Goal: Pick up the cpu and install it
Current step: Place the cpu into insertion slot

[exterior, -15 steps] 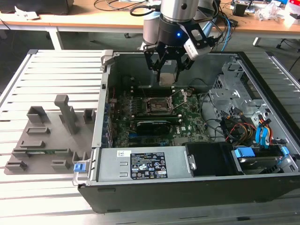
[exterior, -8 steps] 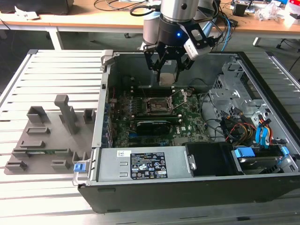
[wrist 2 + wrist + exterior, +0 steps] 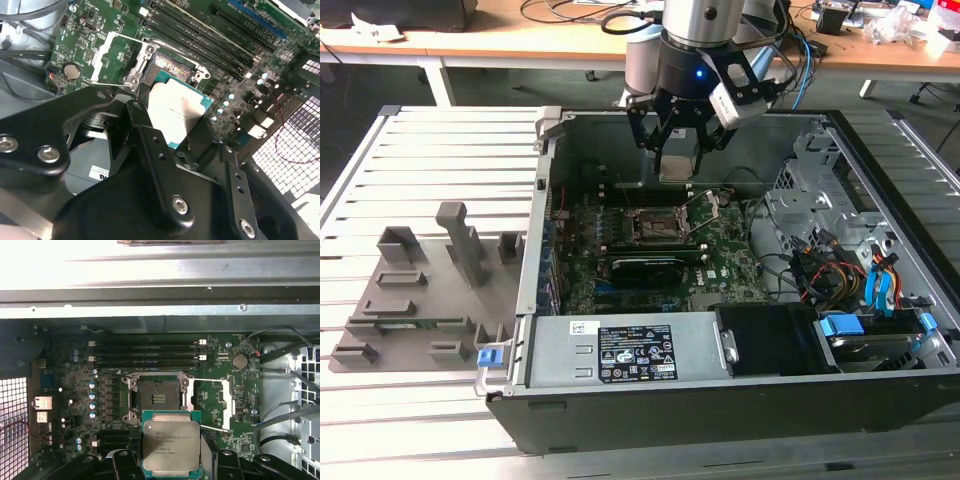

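The cpu (image 3: 171, 445), a flat square chip with a pale silver top and green edge, hangs in the air with my gripper (image 3: 173, 462) shut on it, one black finger (image 3: 124, 461) on each side. In the exterior view the gripper (image 3: 678, 152) holds the cpu (image 3: 677, 166) inside the open computer case, over the back part of the motherboard. The black socket (image 3: 159, 399) lies below and just beyond the chip, its metal frame and load plate (image 3: 220, 400) swung open. In the second wrist view the cpu (image 3: 176, 112) sits close to the socket (image 3: 172, 67).
Memory slots (image 3: 147, 352) run along the socket's far side. Case walls (image 3: 545, 200) surround the board, with a drive cage and cables (image 3: 820, 250) at the exterior view's right and a power supply (image 3: 620, 350) in front. A grey holder tray (image 3: 420, 290) lies outside at the exterior view's left.
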Controlling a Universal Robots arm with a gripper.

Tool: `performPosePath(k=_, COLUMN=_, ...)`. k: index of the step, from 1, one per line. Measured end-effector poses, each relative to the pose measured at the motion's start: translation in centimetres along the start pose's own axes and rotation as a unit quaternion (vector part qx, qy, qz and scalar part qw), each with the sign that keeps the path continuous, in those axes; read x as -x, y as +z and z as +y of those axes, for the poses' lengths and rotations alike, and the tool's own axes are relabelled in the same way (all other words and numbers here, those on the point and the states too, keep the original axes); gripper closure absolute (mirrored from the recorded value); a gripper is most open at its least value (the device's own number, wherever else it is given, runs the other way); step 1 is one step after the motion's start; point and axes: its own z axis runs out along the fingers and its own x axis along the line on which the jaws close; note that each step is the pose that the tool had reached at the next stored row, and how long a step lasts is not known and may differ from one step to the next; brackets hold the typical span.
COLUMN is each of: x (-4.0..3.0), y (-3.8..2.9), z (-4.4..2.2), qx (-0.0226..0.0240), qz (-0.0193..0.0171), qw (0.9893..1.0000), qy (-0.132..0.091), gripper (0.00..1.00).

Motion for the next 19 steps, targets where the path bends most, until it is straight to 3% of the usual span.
performPosePath(k=3, x=0.0, y=0.0, z=0.0, qx=-0.0001, qz=-0.0001, qw=0.9999, qy=0.015, gripper=0.45)
performPosePath(k=19, x=0.0, y=0.0, z=0.0, qx=-0.0021, qz=-0.0003, qw=0.999, qy=0.046, gripper=0.45)
